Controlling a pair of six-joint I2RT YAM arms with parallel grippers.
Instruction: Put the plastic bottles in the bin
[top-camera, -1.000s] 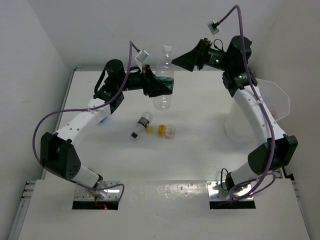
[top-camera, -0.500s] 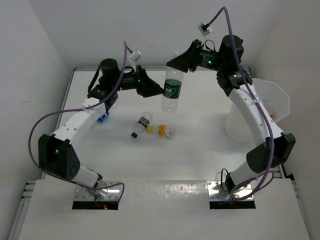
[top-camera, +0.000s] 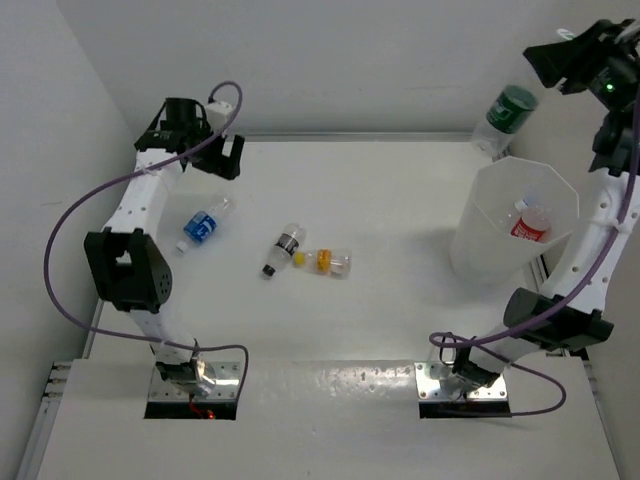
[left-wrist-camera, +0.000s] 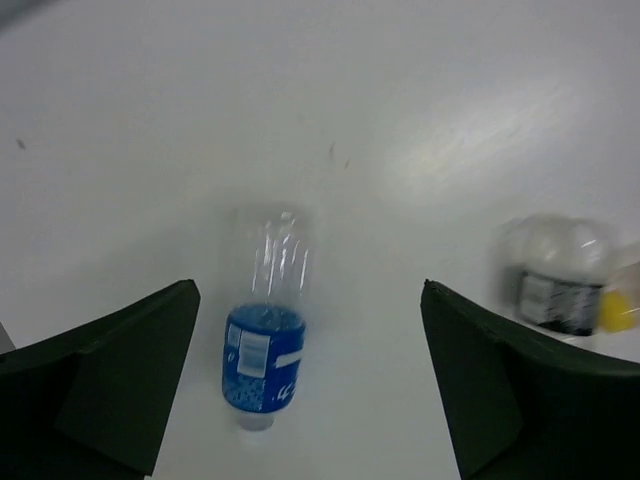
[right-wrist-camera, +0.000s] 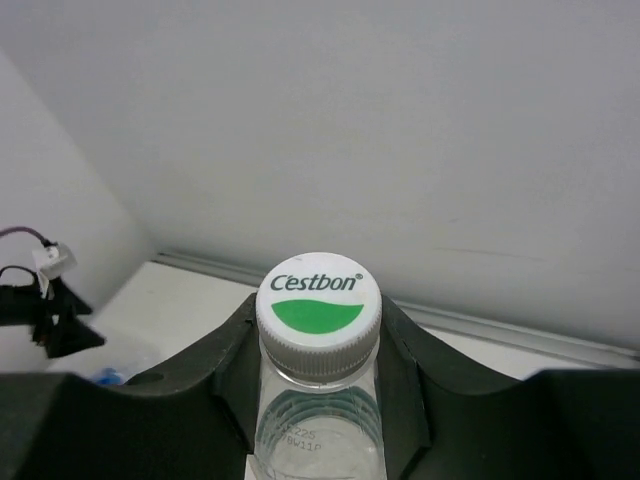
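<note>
My right gripper (top-camera: 541, 68) (right-wrist-camera: 320, 335) is raised at the far right, shut on the neck of a clear plastic bottle (top-camera: 503, 116) with a green label and a white cap (right-wrist-camera: 319, 303). This bottle hangs tilted just beyond the far left rim of the translucent white bin (top-camera: 478, 245). A red-labelled bottle (top-camera: 526, 222) lies inside the bin. My left gripper (top-camera: 226, 152) (left-wrist-camera: 312, 300) is open at the far left, with nothing in it. Below it, a blue-labelled bottle (top-camera: 203, 226) (left-wrist-camera: 264, 352) lies on the table.
Mid-table lie a black-capped bottle (top-camera: 284, 248) (left-wrist-camera: 556, 281) and a yellow-orange one (top-camera: 327, 261). The back wall runs close behind both grippers. The bin stands at the right edge of the table (top-camera: 390, 200), beside the right arm.
The green-labelled bottle passed from my left gripper to my right one, which closed on its neck and swung it up and right to the bin. The left gripper opened and drew back left.
</note>
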